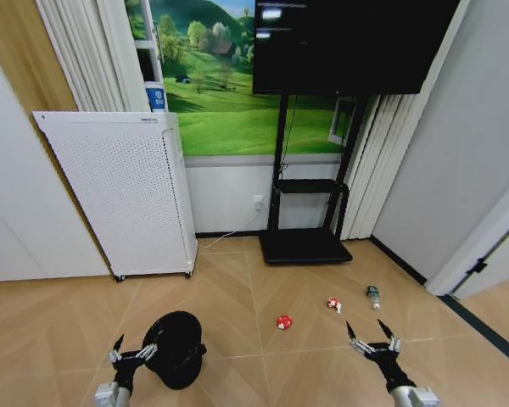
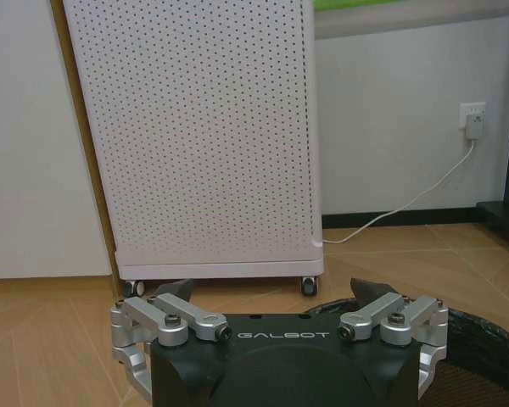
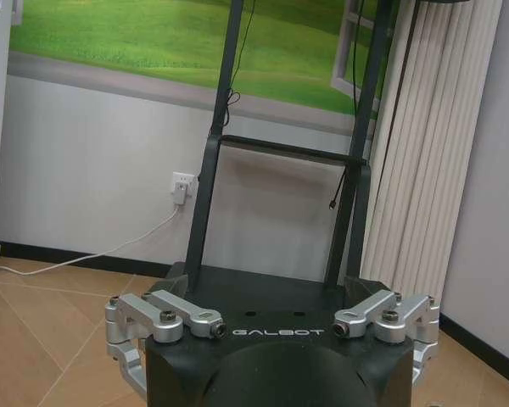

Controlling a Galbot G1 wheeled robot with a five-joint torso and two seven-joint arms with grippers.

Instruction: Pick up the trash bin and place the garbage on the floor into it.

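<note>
Bin (image 1: 176, 348) upright on floor (image 1: 237, 288), just right of left gripper (image 1: 129, 350); jaws released. Right gripper (image 1: 372, 332) released, nearer garbage (image 1: 284, 321) ahead, toward its left.

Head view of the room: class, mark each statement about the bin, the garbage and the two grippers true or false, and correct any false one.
1. The trash bin stands on the floor beside the left gripper. True.
2. The garbage already lies inside the bin. False: two red-and-white wrappers and the small bottle lie on the wooden floor, apart from the bin.
3. The right gripper has its fingers open and holds nothing. True.
4. The bottle is the piece of garbage closest to the bin. False: it lies farthest; the nearer red-and-white wrapper is closest.
5. The white perforated appliance stands on small wheels against the wall. True.
</note>
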